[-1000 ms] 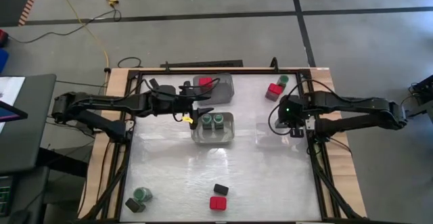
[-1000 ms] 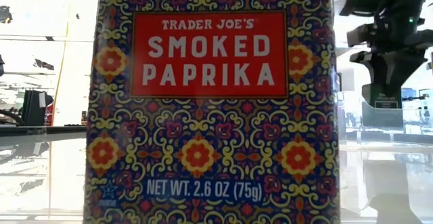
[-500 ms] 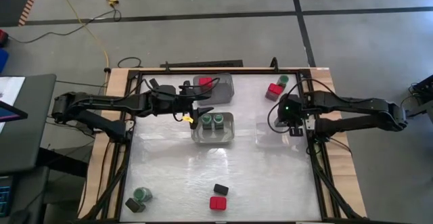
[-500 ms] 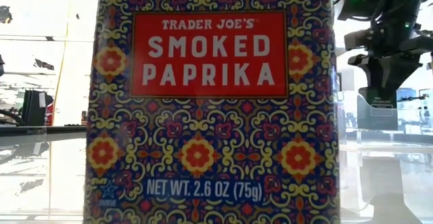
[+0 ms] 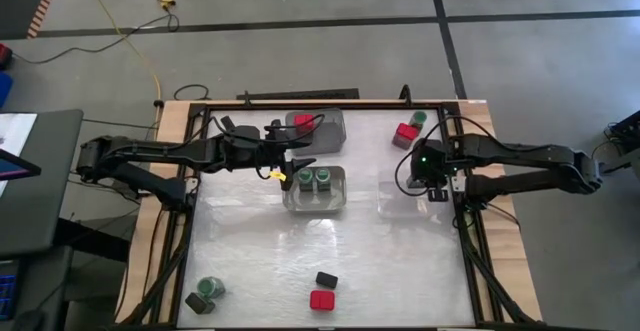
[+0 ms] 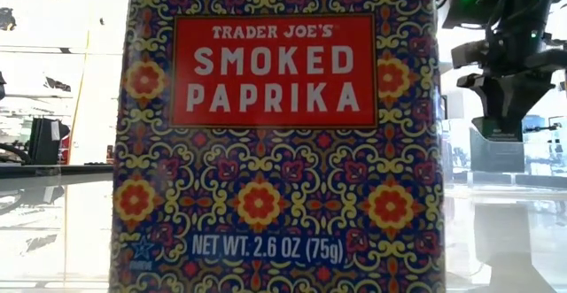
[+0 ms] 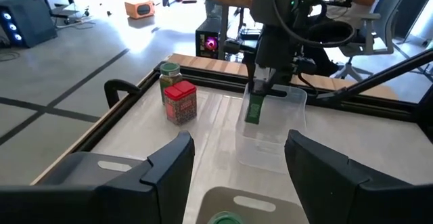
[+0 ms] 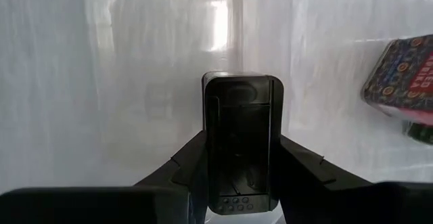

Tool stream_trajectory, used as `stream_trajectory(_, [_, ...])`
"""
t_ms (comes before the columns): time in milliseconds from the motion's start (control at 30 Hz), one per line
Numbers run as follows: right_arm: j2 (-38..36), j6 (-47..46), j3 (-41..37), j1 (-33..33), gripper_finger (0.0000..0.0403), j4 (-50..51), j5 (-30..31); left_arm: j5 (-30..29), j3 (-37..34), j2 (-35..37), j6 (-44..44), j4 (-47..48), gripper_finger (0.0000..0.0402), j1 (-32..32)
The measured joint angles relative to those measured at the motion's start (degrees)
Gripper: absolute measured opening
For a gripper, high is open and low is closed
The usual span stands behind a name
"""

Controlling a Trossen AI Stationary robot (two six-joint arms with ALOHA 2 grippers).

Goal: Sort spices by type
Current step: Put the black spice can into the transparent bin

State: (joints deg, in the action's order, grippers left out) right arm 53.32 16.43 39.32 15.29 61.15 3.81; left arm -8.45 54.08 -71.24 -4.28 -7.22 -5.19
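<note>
Sorted: two green jars in my middle bin (image 5: 315,199); one red tin (image 5: 303,120) in the bin behind it.
Right gripper (image 8: 241,158): clamped on a dark tin (image 8: 242,139), above the empty bin right of the middle bin.
Left gripper (image 7: 237,158): fingers apart, empty, over the middle bin's left edge.
Left: six containers loose around the middle bin.

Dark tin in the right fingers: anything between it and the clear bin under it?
Nothing visible. The right gripper holds the dark tin upright directly above the clear bin, which looks empty.

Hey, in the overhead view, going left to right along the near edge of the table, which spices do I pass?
Dark tin → green-lidded jar → red-topped paprika tin. A second dark tin sits just behind the paprika, overlapping it in the order, so I leave it out.
</note>
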Motion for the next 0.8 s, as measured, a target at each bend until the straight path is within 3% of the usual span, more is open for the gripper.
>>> stream_trajectory(800, [4.1, 3.1, -1.3, 0.2, 0.0158, -3.2, 0.0, 0.0, 0.0, 0.0, 1.4, 0.2, 0.0222, 0.0])
